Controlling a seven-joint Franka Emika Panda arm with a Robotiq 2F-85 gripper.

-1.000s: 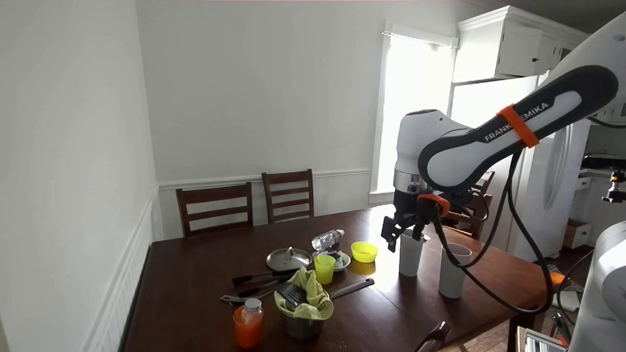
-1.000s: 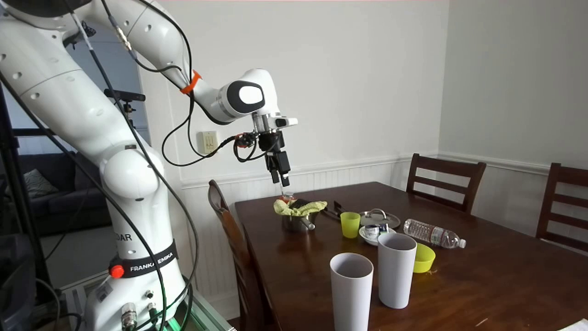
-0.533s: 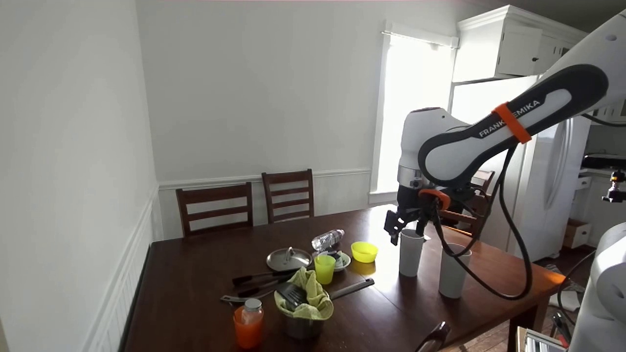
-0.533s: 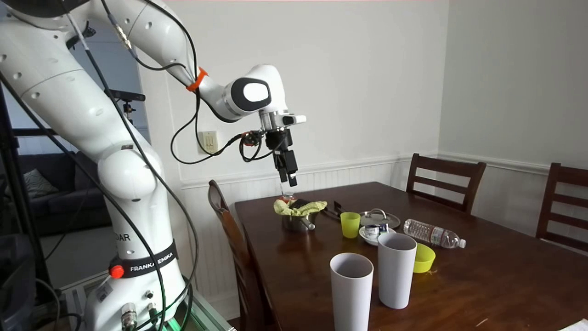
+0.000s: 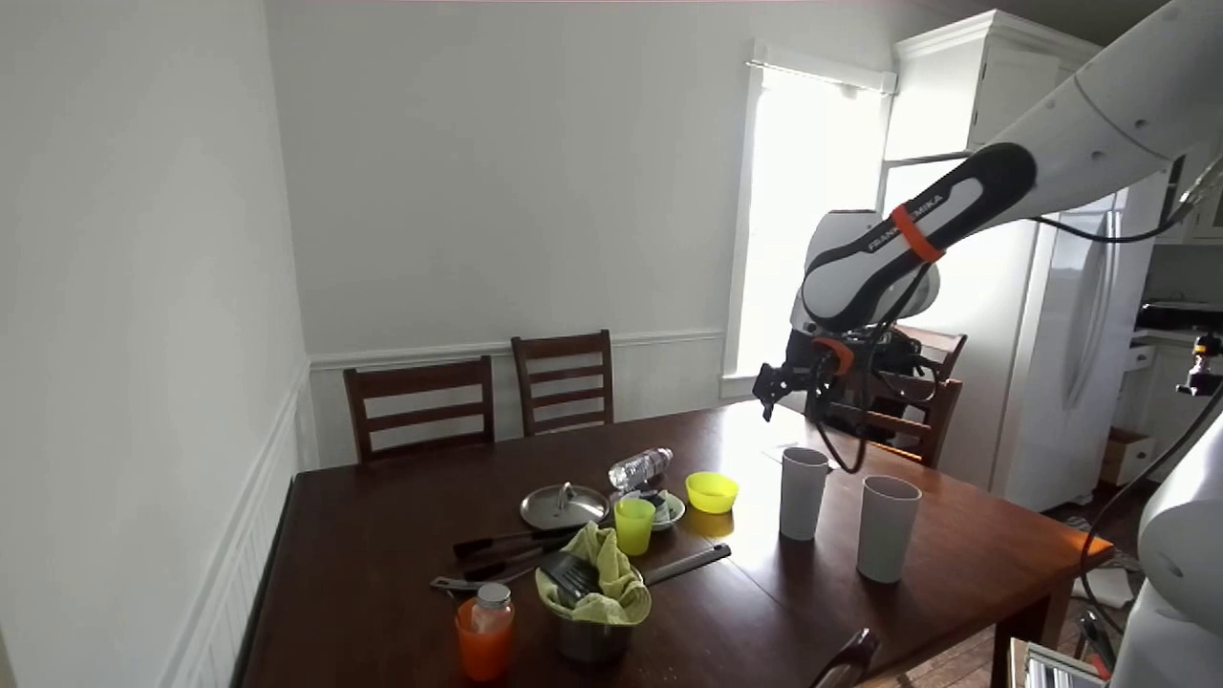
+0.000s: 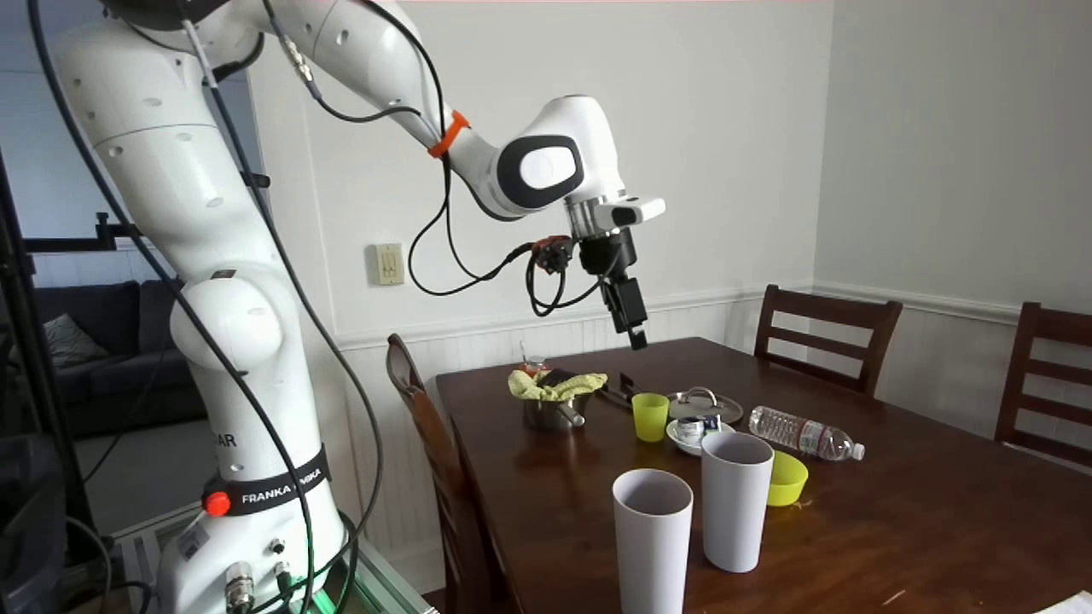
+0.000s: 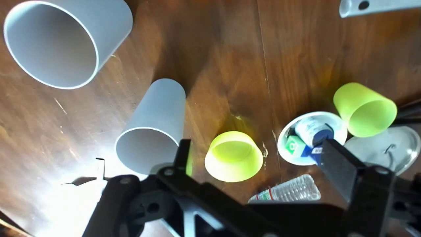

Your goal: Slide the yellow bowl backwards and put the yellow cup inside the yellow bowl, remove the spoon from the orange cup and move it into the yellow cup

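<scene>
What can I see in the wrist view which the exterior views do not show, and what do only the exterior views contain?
Only the wrist view shows the white mark on a small box in the dish.

Only the exterior views show the orange cup, the cloth, the pot's body and the chairs.

Both kinds share the yellow cup, the yellow bowl, two grey cups, the bottle, the lid, the dish, the end of the pot's handle and the open gripper.
</scene>
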